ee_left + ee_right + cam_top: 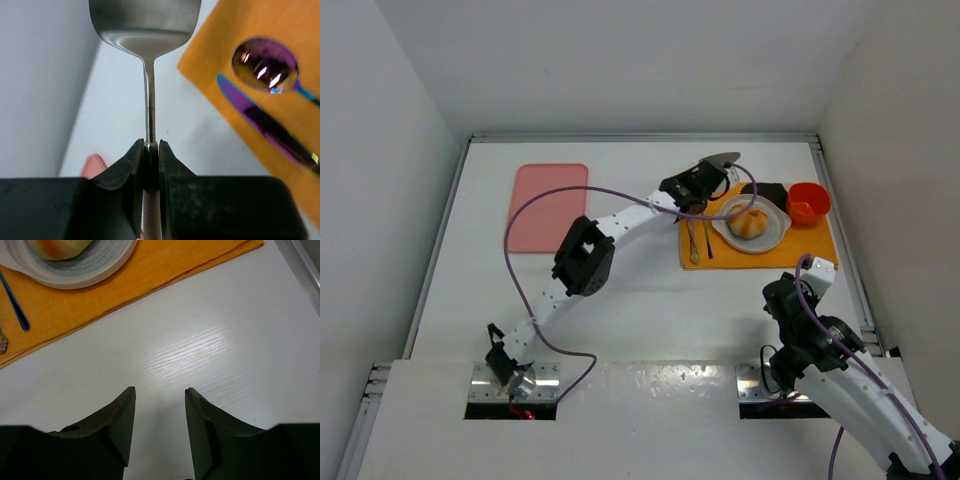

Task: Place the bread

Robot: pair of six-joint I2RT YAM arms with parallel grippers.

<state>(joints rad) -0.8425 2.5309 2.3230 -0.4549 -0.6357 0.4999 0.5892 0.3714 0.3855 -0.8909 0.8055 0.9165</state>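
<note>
**Bread on plate: placing looks done**

The bread [750,222] is sitting on the white plate [775,238], roughly centred. The plate is resting on the orange mat [812,248] at the far right of the table. Nothing is touching the bread.

The left gripper [151,147] is clamping the thin handle of a metal spatula [145,20], jaws pressed together on it. The blade is hanging just to the far left of the plate, apart from the bread, and the part in view is carrying nothing.

The right gripper [160,395] is standing with its jaws apart and empty. It is hovering over bare table just near of the mat.

A spoon [265,65] and a knife [265,122] are lying on the mat, left of the plate. A red cup [808,203] is standing to the plate's right, and a pink board [548,207] is lying well apart at the far left.

Judgement: the bread is lying where it belongs, so the main step is reading as complete. What seems to be remaining is drawing the spatula clear and perhaps setting it down.
</note>
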